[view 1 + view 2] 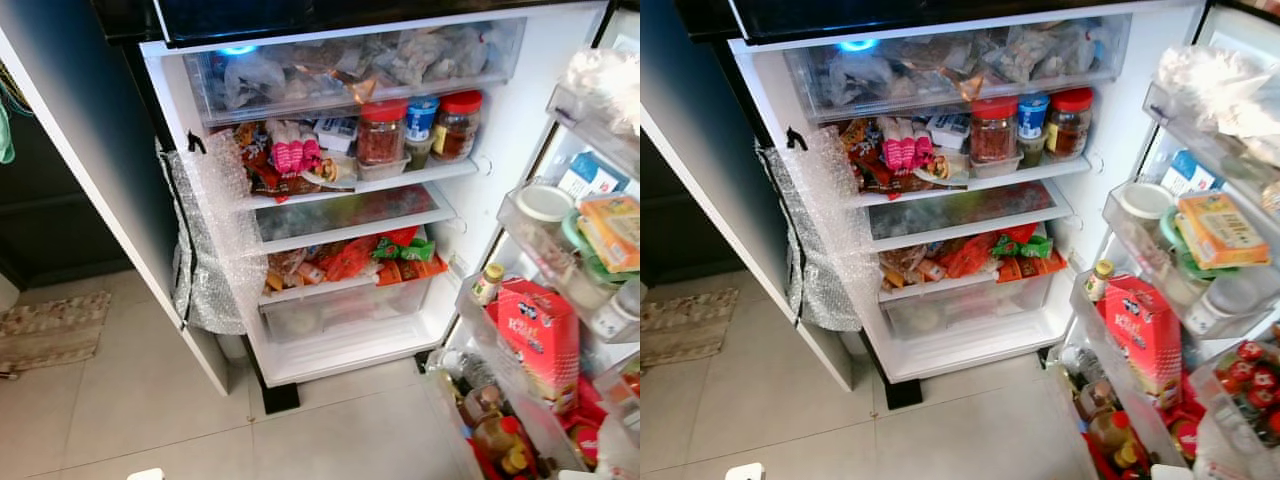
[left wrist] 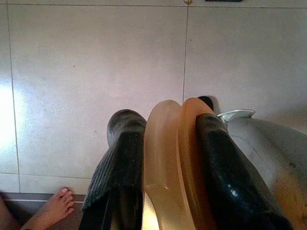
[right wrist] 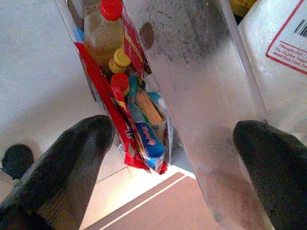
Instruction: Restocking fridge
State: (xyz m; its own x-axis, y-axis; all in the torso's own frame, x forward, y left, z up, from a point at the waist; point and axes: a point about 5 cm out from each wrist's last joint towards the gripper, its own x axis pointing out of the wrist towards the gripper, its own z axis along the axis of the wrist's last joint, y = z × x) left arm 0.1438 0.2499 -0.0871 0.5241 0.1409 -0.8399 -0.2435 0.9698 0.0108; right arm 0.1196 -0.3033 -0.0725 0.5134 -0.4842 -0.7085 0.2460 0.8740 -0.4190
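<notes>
**Left arm loaded, fridge open, nothing shelved yet**

The left gripper (image 2: 165, 158) hangs low over the tiled floor (image 2: 96, 72), its two black fingers (image 2: 122, 158) closed on a pale orange, rounded item (image 2: 168, 163) sandwiched between them; what it is I cannot tell. A person's bare foot (image 2: 53, 208) sits at about 7 o'clock of the fingers, near the tile edge.

The right gripper (image 3: 177, 158) is spread wide and holds nothing. It hovers beside the lowest door rack (image 3: 201, 96), which is crammed with red-capped bottles (image 3: 103, 28) and snack packets (image 3: 144, 129).

Farther out, the fridge (image 1: 520, 110) stands open. Jars (image 1: 382, 130) line the upper shelf at 12 o'clock, the drawer of red and green packets (image 1: 350, 260) sits below, and a red carton (image 1: 535, 335) fills the door at 3 o'clock.

My worry is space: only the bottom of the fridge looks empty, so pushing the item in higher up could topple jars. The open right fingers, so close to the rack, could snag it if the robot turns, and the foot is close to any drop.
</notes>
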